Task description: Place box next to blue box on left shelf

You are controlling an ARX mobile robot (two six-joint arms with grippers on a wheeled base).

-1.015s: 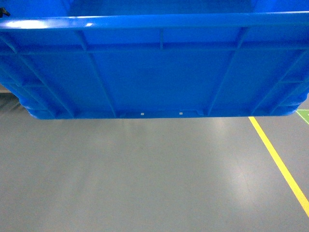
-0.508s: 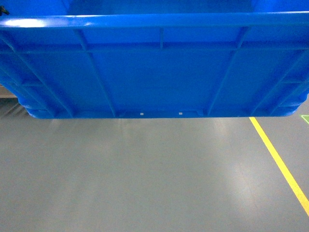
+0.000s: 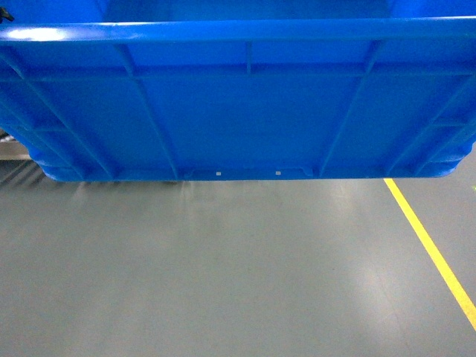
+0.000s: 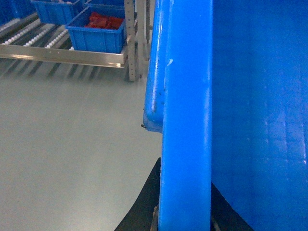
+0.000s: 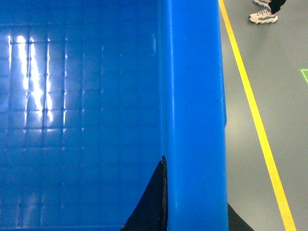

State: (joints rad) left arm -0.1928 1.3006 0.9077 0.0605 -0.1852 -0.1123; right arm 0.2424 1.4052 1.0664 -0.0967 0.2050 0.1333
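The box (image 3: 238,104), a large bright blue ribbed crate, fills the top half of the head view and hangs above the grey floor. My left gripper (image 4: 185,214) is shut on its left rim (image 4: 185,120), one black finger (image 4: 144,207) outside the wall and one inside. My right gripper (image 5: 195,214) is shut on the right rim (image 5: 195,96), with a black finger (image 5: 151,202) inside the crate. The left shelf (image 4: 62,55), with white rollers and a shiny front bar, lies ahead to the left. On it sits a blue box (image 4: 96,36) holding red parts.
A second blue bin (image 4: 55,9) stands further back on the rack, and a steel upright (image 4: 130,43) stands at the rack's right end. A yellow floor line (image 3: 431,249) runs on the right. A person's shoes (image 5: 263,14) show beyond that line.
The box stays fixed in the head view while the floor slides toward me. The green floor mark at the right has left the view and a strip of the rack shows at the far left.
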